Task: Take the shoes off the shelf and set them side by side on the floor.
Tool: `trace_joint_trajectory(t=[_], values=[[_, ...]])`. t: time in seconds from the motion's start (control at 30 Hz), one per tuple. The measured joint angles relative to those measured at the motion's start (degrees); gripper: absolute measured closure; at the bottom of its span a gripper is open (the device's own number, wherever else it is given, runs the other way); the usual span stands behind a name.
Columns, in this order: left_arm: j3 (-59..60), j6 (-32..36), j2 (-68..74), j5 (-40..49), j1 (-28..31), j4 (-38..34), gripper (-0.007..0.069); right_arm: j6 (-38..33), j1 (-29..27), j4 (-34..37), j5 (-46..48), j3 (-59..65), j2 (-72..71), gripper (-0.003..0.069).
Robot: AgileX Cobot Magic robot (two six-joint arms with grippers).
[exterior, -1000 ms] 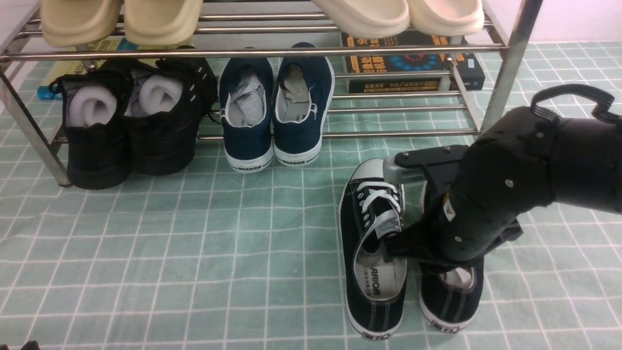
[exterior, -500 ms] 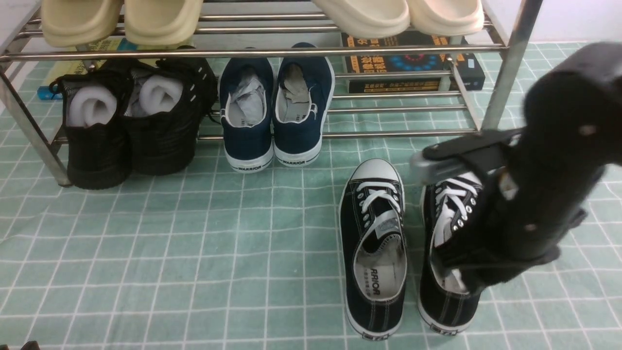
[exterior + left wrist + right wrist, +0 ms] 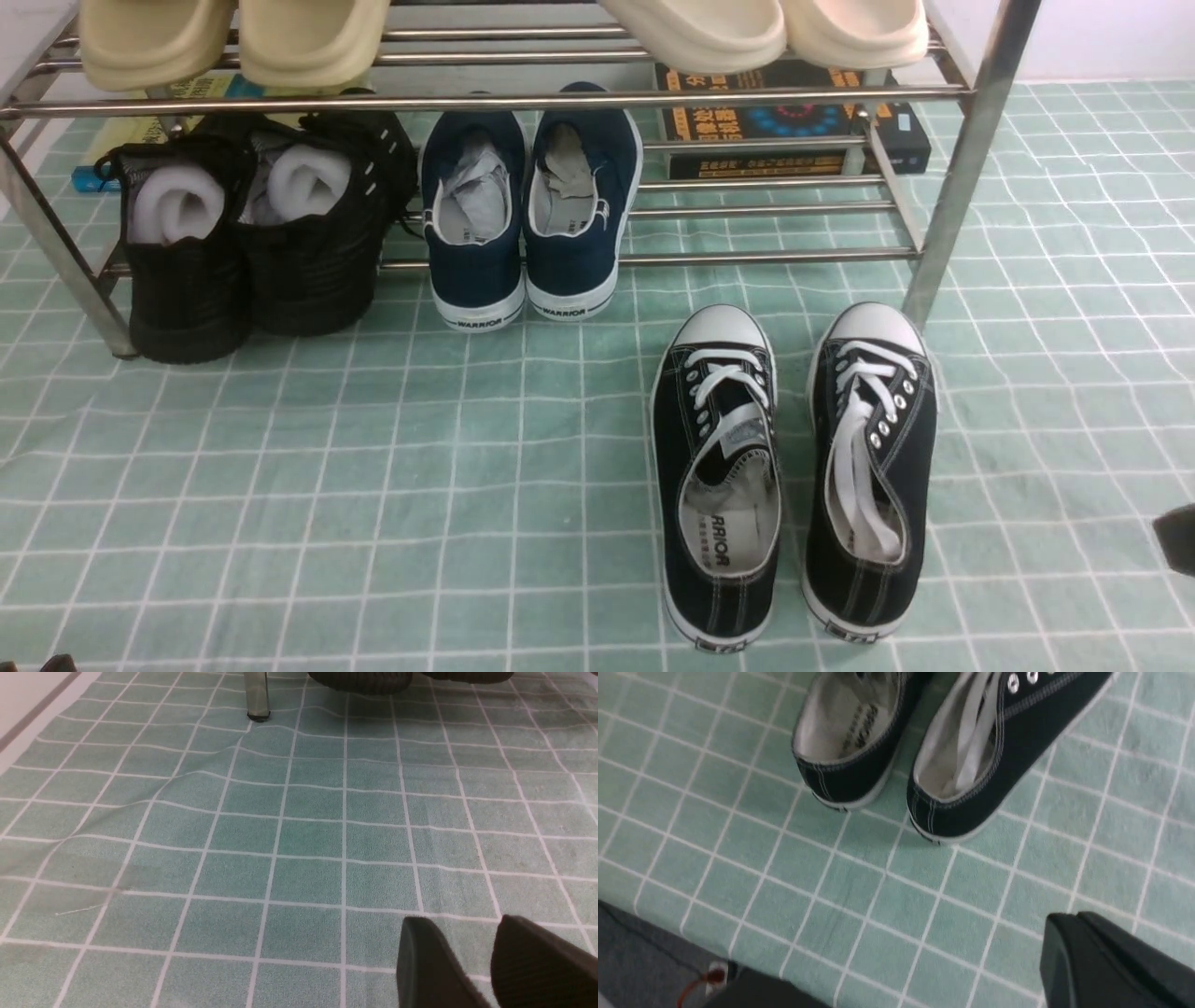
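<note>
The right black gripper is closed and empty; beyond it on the pale green gridded cloth floor lie the black canvas white-laced sneakers, side by side, long axes running toward the shelf; any nudge falls to this nearer arm.

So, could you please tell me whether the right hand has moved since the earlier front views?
Yes, to the right: it was over the black canvas sneakers, and now it is well clear of them.
</note>
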Motion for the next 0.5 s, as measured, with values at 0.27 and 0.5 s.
trace_joint_trajectory(t=[0.27, 0.5], values=[[0.0, 0.0, 0.0, 0.0, 0.0, 0.0, 0.0383, -4.7, 0.0, -1.5, -31.6, 22.2, -11.9, 0.0673], [0.0, 0.0, 0.0, 0.0, 0.0, 0.0, 0.0383, -5.0, 0.0, -2.5, -41.0, 26.4, -12.2, 0.0673]])
